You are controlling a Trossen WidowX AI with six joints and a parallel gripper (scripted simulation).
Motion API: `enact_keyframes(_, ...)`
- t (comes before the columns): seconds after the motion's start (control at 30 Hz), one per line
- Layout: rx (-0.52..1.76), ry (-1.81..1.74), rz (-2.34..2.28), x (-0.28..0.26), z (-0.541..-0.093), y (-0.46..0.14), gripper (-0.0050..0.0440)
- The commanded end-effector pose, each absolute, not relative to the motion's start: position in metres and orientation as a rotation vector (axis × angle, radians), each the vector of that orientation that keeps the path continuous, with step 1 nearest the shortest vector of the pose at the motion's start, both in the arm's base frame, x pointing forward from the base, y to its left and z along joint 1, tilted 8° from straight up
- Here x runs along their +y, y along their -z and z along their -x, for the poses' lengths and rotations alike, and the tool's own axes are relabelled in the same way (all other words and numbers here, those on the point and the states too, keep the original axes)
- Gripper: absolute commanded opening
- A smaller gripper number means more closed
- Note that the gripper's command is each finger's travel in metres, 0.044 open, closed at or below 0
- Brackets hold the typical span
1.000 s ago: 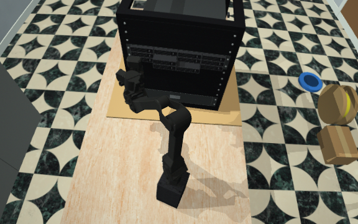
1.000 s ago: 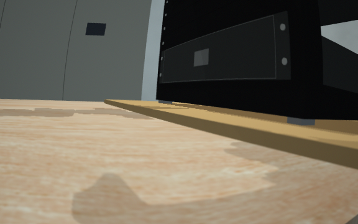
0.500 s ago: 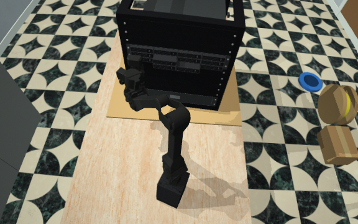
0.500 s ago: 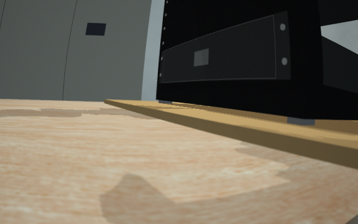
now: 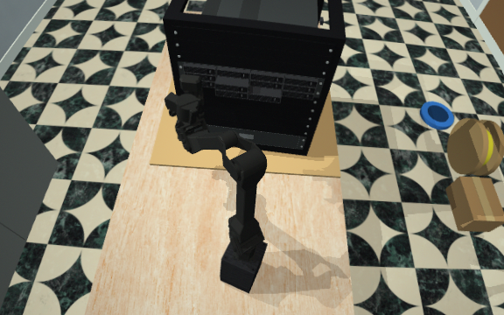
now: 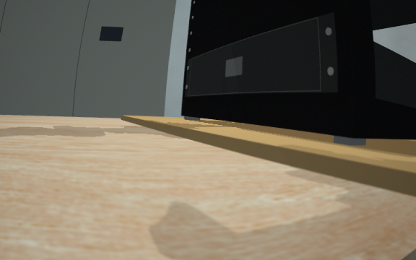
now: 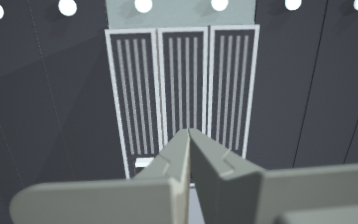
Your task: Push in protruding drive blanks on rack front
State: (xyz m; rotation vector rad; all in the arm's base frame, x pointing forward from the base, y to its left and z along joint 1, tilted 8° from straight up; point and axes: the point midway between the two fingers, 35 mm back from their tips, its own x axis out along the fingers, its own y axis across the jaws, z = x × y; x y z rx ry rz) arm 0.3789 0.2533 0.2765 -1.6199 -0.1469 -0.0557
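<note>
The black rack [image 5: 252, 74] stands on a tan board [image 5: 242, 151] on the wooden table. A row of slotted drive blanks [image 5: 252, 83] crosses its front; two of them [image 5: 232, 81] [image 5: 265, 92] seem to stand out a little from the rest. My gripper [image 5: 189, 83] is shut and empty at the left end of that row. In the wrist view the closed fingertips [image 7: 189, 131] point at the middle one [image 7: 182, 85] of three slotted blanks, close to or touching its face. I cannot tell how far that blank stands out. The low side view shows only the rack's bottom panel [image 6: 258, 61].
The board's edge [image 6: 302, 155] rises a little above the table. On the floor to the right lie a blue disc [image 5: 437, 115], a round brown object [image 5: 475, 146] and a cardboard box [image 5: 475, 203]. A grey cabinet [image 5: 3, 175] stands to the left.
</note>
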Motion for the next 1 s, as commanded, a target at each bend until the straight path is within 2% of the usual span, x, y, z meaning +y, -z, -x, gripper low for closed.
enact_keyframes(0.0, -0.158, 0.062, 1.605, 0.255, -0.381, -0.283, -0.005)
enact_keyframes(0.97, -0.158, 0.062, 1.605, 0.256, -0.394, -0.285, -0.005)
